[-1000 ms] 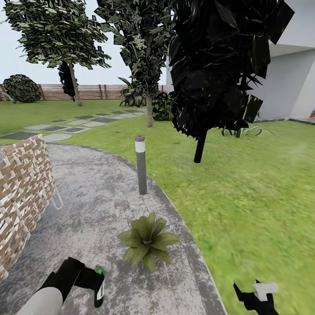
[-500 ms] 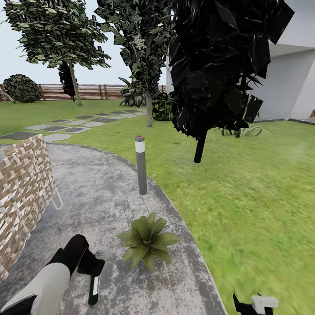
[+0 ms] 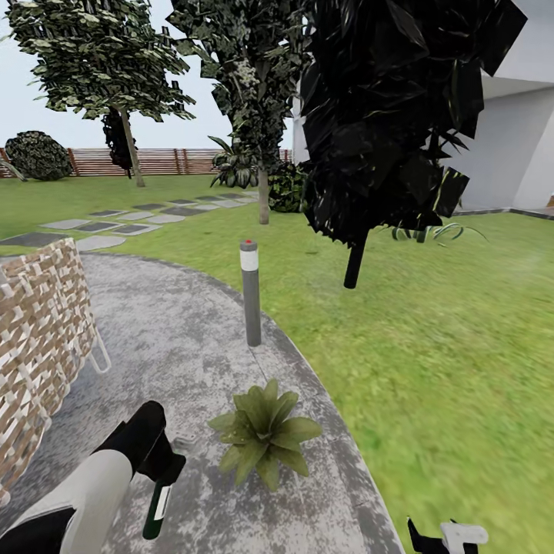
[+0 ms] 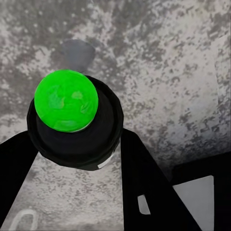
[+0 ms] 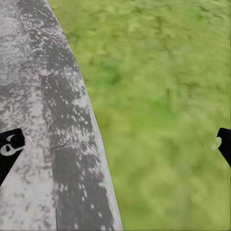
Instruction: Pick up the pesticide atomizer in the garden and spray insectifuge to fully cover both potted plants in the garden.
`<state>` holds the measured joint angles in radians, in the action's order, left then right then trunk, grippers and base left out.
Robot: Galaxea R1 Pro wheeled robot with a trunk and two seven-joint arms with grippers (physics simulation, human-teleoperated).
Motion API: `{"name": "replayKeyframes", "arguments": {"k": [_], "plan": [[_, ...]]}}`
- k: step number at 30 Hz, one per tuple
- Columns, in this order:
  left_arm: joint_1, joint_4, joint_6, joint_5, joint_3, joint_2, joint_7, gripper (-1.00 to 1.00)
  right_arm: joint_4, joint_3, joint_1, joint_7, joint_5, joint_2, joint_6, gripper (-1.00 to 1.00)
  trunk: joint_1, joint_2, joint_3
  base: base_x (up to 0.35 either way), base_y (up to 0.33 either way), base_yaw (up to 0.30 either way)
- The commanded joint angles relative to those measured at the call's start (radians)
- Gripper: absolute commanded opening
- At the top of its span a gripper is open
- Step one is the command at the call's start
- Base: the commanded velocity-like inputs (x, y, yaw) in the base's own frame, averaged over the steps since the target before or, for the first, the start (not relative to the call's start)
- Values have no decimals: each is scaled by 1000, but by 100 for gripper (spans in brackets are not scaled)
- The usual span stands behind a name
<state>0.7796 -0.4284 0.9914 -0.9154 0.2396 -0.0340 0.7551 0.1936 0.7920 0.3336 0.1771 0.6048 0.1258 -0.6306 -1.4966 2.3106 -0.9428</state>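
Note:
My left gripper (image 3: 165, 475) is shut on the pesticide atomizer (image 3: 157, 506), a slim dark green bottle with a white label that hangs tilted over the grey paved patio (image 3: 177, 338). In the left wrist view its bright green cap (image 4: 66, 100) sits between my black fingers (image 4: 142, 185). One potted plant (image 3: 265, 438), a low rosette of broad green leaves, stands on the patio just right of the bottle, about a hand's width away. My right gripper (image 3: 446, 536) hangs open at the lower right, over the patio's edge and the lawn (image 5: 163, 110).
A grey bollard lamp (image 3: 251, 292) stands at the patio's rim beyond the plant. A woven wicker chair (image 3: 38, 346) stands at the left. Trees (image 3: 362, 154), stepping stones (image 3: 115, 223), a slatted fence (image 3: 161, 161) and a white house wall (image 3: 515, 146) lie further off.
My left arm has come up and forward, and the bottle has tipped from upright to a slant. The head view has shifted slightly. The right gripper has sunk lower in the picture.

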Motion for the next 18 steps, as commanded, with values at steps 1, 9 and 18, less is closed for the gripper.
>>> {"name": "replayKeyframes", "arguments": {"k": [1,9,18], "plan": [[1,-1,3,-11,7,2,9,-100,0,9,1,8,1,0,-3,100,0,0,-1,22,15,0],[-2,22,4,-12,-15,25,9,-100,-2,9,1,7,1,0,-3,100,0,0,-4,3,2,-194],[-4,39,6,-11,-29,17,9,-100,-2,8,1,5,1,0,-3,100,0,0,-4,186,40,-48]]}}
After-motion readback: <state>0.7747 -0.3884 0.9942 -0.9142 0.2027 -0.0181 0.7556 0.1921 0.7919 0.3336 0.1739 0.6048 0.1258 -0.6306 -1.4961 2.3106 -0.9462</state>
